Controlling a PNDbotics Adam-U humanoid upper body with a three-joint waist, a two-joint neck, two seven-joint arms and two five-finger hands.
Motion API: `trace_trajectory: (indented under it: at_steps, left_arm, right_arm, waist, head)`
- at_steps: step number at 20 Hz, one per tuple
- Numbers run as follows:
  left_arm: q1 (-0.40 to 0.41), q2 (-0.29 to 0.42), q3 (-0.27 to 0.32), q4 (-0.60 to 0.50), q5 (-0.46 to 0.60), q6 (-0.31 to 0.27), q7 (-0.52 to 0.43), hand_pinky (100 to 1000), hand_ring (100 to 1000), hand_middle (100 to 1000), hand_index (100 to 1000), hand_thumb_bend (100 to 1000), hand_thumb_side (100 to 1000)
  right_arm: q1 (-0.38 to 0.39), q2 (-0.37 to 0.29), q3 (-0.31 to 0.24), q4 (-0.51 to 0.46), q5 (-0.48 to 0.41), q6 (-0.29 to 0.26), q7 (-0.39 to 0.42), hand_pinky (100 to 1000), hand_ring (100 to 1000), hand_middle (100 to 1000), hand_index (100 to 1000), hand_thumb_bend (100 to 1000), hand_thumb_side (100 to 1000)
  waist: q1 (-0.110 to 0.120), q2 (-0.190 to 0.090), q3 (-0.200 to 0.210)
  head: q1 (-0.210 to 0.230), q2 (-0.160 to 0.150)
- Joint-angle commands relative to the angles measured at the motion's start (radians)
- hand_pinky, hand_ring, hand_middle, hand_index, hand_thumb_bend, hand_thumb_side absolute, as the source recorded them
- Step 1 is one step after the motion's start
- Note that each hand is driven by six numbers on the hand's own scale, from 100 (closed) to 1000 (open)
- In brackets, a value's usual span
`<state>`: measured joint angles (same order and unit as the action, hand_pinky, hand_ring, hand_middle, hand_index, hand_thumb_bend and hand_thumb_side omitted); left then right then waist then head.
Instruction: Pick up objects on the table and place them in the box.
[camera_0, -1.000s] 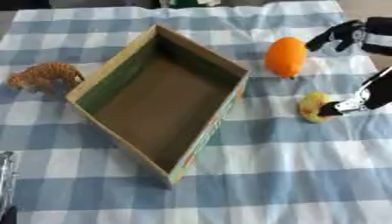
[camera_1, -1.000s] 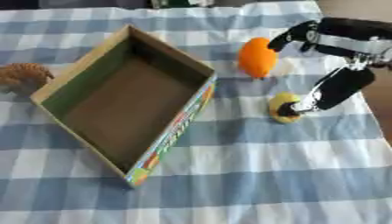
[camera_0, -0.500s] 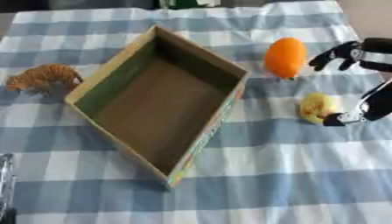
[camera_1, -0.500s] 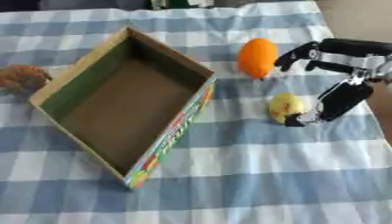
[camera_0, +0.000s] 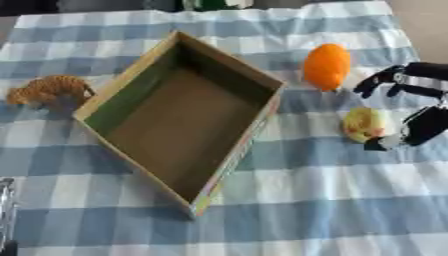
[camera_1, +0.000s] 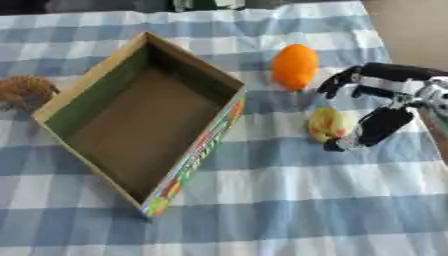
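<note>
Nothing is yet placed in the cardboard box (camera_1: 131, 135), so all three things are left: the yellow object (camera_1: 328, 124) just to its right, half enclosed by the curled but not yet closed right hand (camera_1: 378, 107), the orange (camera_1: 295, 66) beyond it, and the toy tiger (camera_0: 48, 90) at its left.

counter (camera_0: 332, 200): blue-and-white checked cloth | floor (camera_1: 411, 30): tan, upper right | far edge: dark | light: soft, even
</note>
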<state>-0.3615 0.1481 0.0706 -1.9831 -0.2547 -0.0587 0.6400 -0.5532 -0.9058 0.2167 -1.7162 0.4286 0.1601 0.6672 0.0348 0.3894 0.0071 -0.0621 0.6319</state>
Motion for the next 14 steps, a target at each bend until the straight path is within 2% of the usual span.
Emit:
trace_trajectory:
  at_steps: [1, 6, 14]
  left_arm:
    - [-0.01, 0.003, -0.001, -0.017, 0.003, -0.001, -0.003, 477, 609, 579, 770, 100, 898]
    - [-0.01, 0.001, -0.001, -0.017, 0.003, -0.001, -0.005, 477, 609, 579, 770, 100, 898]
    - [-0.01, 0.0, -0.002, -0.017, 0.003, -0.001, -0.006, 477, 609, 578, 770, 100, 899]
  right_arm:
    - [-0.005, -0.012, -0.005, 0.005, 0.012, -0.002, -0.009, 803, 941, 726, 859, 570, 281]
    - [-0.002, -0.004, -0.004, 0.017, 0.016, 0.0, -0.022, 794, 928, 692, 831, 538, 266]
    - [0.001, 0.002, -0.003, 0.043, 0.028, 0.008, -0.044, 784, 913, 665, 797, 431, 267]
  waist:
    - [-0.003, -0.016, 0.001]
    - [-0.003, -0.014, 0.0]
    - [-0.003, -0.011, 0.002]
  head:
    - [-0.001, -0.008]
    - [-0.002, -0.01]
    - [-0.001, -0.012]
